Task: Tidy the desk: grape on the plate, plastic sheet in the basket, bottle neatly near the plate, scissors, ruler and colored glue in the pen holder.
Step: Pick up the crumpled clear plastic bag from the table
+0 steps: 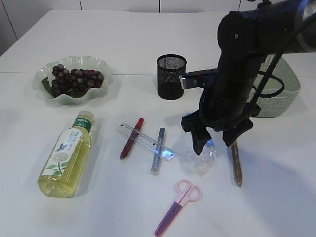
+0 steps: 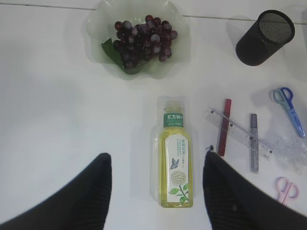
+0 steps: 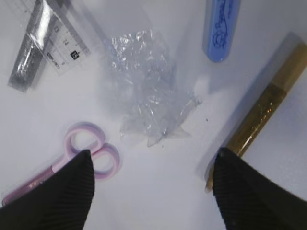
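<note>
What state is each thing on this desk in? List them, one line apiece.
Grapes: on the plate.
Bottle: lying on its side, cap on.
Pen holder: upright, nothing seen inside.
Ruler: flat, lying across the silver glue pen.
Red glue pen: flat on the desk.
Gold glue pen: flat on the desk.
Pink scissors: closed, flat.
Plastic sheet: crumpled, on the desk.
Basket: upright.
Right gripper: open above the sheet.
Left gripper: open, empty.

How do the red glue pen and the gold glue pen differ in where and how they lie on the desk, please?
The red glue pen lies crosswise under the clear ruler, near the ruler's left end; the gold glue pen lies apart, right of the crumpled plastic sheet. The red one slants; the gold one runs nearly straight toward the camera. Both lie flat on the desk, outside the pen holder.
</note>
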`<control>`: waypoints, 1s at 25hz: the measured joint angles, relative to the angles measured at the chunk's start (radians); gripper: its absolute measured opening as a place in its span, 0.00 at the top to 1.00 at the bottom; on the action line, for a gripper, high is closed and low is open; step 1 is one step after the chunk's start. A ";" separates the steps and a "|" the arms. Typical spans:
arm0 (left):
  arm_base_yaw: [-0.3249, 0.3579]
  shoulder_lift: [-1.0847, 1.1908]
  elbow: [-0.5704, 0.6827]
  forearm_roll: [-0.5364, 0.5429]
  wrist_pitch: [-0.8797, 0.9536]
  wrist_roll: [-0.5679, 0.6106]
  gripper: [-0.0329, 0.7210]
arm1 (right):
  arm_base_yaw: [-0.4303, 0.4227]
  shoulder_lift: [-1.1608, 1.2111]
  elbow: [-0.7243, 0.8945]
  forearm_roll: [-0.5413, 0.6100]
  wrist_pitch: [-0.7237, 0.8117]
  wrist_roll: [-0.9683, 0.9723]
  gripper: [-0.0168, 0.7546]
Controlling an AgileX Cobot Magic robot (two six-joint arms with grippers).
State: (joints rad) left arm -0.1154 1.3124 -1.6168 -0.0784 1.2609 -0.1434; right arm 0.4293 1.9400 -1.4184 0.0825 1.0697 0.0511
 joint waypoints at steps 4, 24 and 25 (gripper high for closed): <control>0.000 0.000 0.000 -0.004 0.000 0.007 0.37 | 0.000 0.006 0.000 0.002 -0.053 -0.005 0.21; 0.000 0.000 0.000 -0.005 0.000 0.020 0.37 | 0.000 0.108 -0.005 -0.003 -0.131 -0.010 0.21; 0.000 0.000 0.000 -0.005 0.000 0.020 0.37 | 0.000 0.114 -0.005 -0.005 -0.133 -0.010 0.21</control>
State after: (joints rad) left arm -0.1154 1.3124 -1.6168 -0.0837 1.2609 -0.1235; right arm 0.4293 2.0540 -1.4231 0.0772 0.9363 0.0414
